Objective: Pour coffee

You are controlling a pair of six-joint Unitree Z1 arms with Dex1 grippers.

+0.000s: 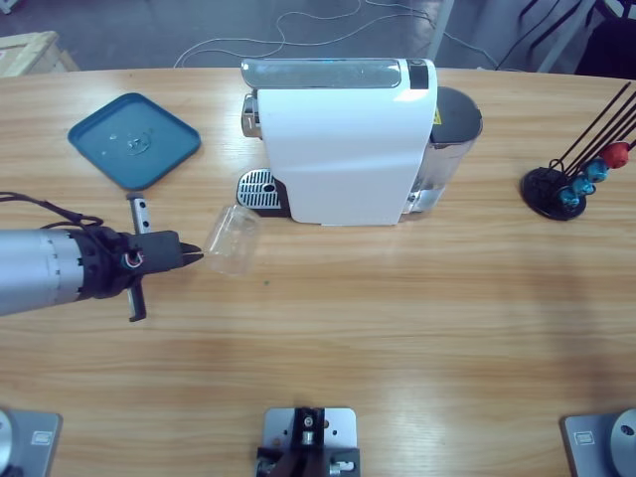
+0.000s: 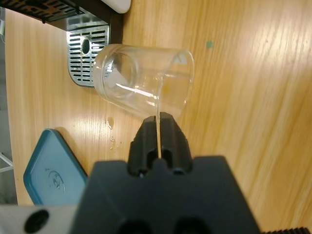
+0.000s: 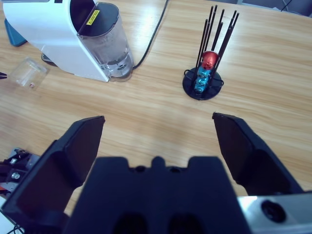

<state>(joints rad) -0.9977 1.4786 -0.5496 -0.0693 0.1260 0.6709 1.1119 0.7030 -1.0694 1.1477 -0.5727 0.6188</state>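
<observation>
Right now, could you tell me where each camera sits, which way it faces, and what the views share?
High view: fixed overhead, looking down on the table; the left gripper reaches in toward the glass.
Left wrist view: looks along its shut jaws at the tilted glass, drip grate beyond.
Right wrist view: raised, over its open gripper toward the coffee machine and capsule rack.
All three show the glass.

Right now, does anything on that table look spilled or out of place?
Yes. The clear glass lies tipped on its side in front of the coffee machine, with the left tool's shut tips at its side. A few small droplets sit on the wood nearby. No coffee shows in it.
</observation>
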